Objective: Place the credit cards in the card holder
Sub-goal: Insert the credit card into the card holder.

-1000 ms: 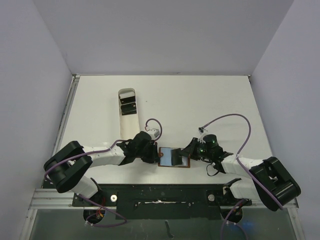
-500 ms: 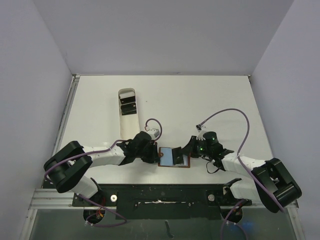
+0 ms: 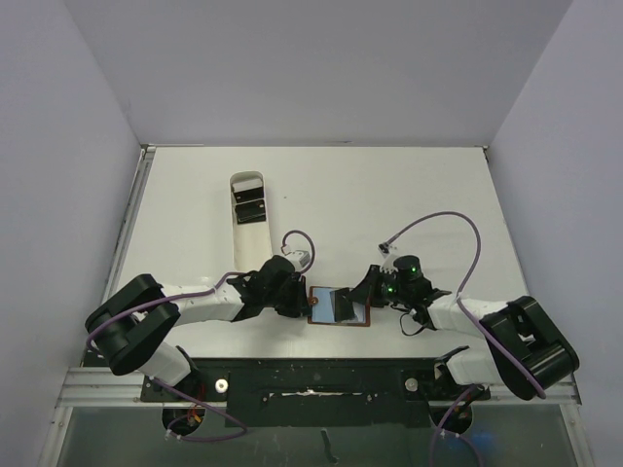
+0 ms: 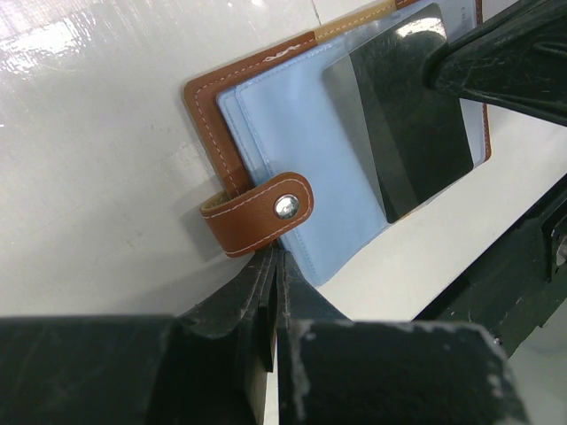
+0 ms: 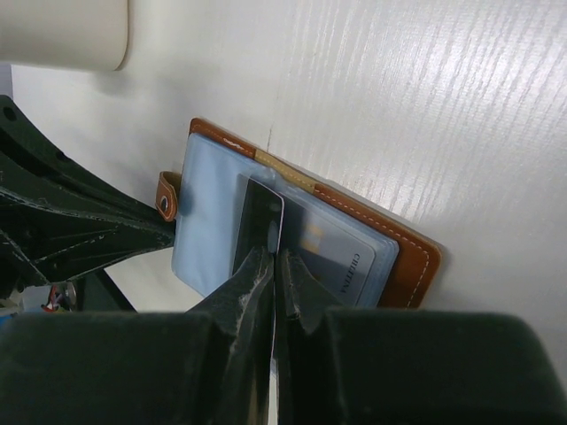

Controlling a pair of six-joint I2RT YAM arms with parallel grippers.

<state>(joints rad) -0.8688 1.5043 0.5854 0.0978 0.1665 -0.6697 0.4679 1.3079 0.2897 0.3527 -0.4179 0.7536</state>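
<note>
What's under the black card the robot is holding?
The open card holder, its pale blue pocket showing around the black card. The right gripper pinches that card. What lies directly beneath it is covered.

— Is there any writing to read here?
— Only in one place, I think. In the right wrist view, the card holder (image 5: pixel 412 258) has a pale card (image 5: pixel 321 243) tucked inside it. Near the edge of this card stands one short line of small dark capital letters (image 5: pixel 356 266), running sideways.
— Can you read the word?
— Not with certainty. It seems to begin with "CH", but the rest is too small and blurred.
— And the black card (image 5: pixel 263 212) lying over it?
— I can make out nothing on its face, only shine. The same for the metal snap (image 4: pixel 285 207). From the top camera, everything is too small to read.
</note>
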